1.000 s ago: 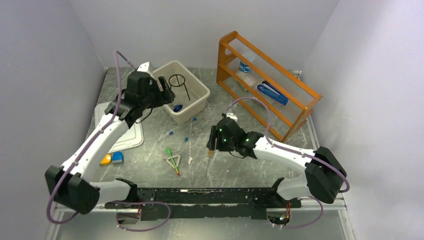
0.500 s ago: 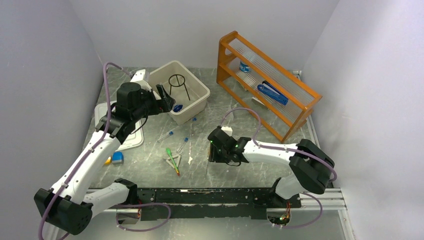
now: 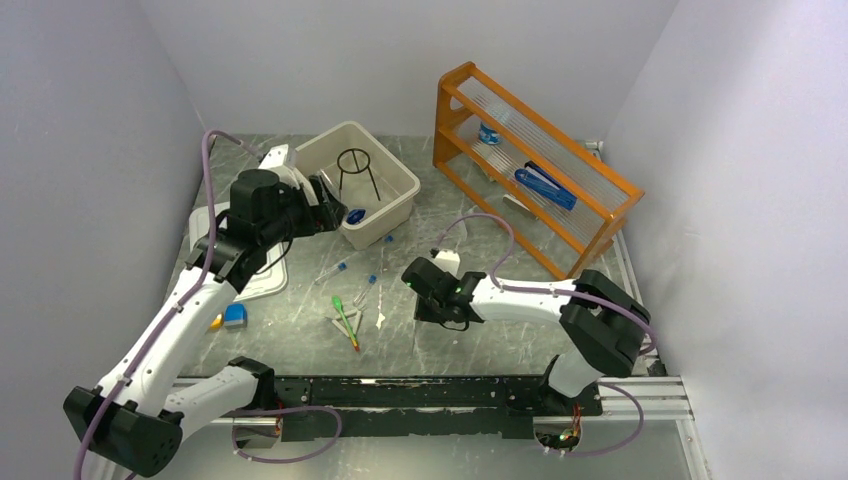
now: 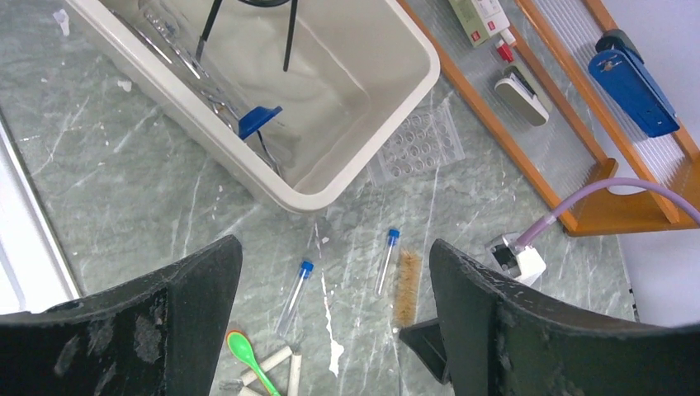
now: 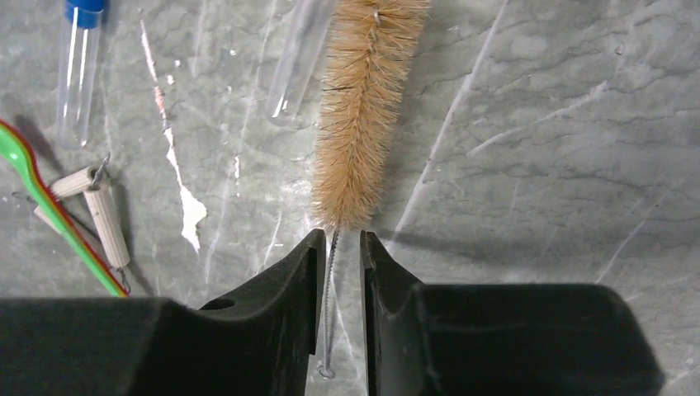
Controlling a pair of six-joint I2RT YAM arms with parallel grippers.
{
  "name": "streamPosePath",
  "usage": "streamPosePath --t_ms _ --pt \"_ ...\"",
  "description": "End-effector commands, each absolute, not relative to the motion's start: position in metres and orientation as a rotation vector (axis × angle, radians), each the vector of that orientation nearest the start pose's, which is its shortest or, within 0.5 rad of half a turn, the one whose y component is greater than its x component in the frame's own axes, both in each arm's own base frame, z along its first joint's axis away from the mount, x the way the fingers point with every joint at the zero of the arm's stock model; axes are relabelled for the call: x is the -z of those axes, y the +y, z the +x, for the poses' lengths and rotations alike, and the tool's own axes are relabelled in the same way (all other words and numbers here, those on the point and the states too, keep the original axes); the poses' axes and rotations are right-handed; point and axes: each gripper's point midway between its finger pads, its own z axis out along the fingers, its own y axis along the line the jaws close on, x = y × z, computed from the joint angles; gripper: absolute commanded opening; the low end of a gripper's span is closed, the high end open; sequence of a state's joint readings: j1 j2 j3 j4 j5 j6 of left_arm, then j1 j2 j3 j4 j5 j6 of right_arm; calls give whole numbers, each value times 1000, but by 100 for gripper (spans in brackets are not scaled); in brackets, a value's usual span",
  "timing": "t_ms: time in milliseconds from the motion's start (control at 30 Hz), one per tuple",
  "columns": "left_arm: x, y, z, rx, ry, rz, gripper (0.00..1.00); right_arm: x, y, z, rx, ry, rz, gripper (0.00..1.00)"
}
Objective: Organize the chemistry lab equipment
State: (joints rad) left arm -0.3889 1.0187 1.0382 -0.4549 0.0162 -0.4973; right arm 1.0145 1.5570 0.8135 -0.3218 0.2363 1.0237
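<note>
The brush [image 5: 363, 107] lies near the middle of the table [image 5: 536, 165]; it looks light, with soft bristles on a thin, springy wire stem that is probably the best place to grip, though it may slip. The right gripper [image 5: 342, 239] straddles that stem with its jaws nearly together, a slit showing beside the wire, while the left gripper [image 4: 334, 247] hangs spread wide and empty. From above, the brush is hidden under the right gripper.

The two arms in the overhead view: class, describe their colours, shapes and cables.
The left arm and right arm both have smooth white links between chunky black joints. A lilac cable runs along each. The left tool and right tool each have two matte black fingers.
</note>
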Motion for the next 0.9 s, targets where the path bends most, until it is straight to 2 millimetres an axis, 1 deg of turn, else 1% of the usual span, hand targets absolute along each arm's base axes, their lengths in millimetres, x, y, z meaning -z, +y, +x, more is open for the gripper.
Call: streamPosePath --t_ms 0,133,233,300,367,400,433,500,633,733,800,867 --pt "-264 -152 286 628 2084 -95 87 -21 279 191 -342 2626 169 25" --pt "-264 -152 275 663 2088 -104 86 -17 279 192 -337 2621 154 24" --pt "-261 -155 267 702 2095 -105 86 -14 278 195 -315 2608 136 23" --pt "-257 -159 260 739 2112 -106 85 -14 272 200 -291 2561 133 17" --pt "-252 -163 249 790 2139 -107 83 -13 264 201 -283 2530 155 12" --pt "-253 -165 244 821 2138 -107 83 -14 260 203 -275 2513 163 8" --pt "-250 -168 238 853 2141 -99 82 -18 256 205 -264 2487 176 5" --pt "-250 -171 229 900 2117 -64 83 -28 252 210 -289 2434 193 0" --pt "-252 -173 217 942 2114 -27 83 -68 248 219 -352 2326 222 0" --pt "-257 -185 209 1040 2098 21 84 -105 244 220 -425 2251 205 0" --pt "-266 -195 202 1134 2040 94 86 -136 243 220 -509 2175 187 0" --pt "-276 -205 194 1225 1963 166 89 -177 245 220 -630 2070 154 0"
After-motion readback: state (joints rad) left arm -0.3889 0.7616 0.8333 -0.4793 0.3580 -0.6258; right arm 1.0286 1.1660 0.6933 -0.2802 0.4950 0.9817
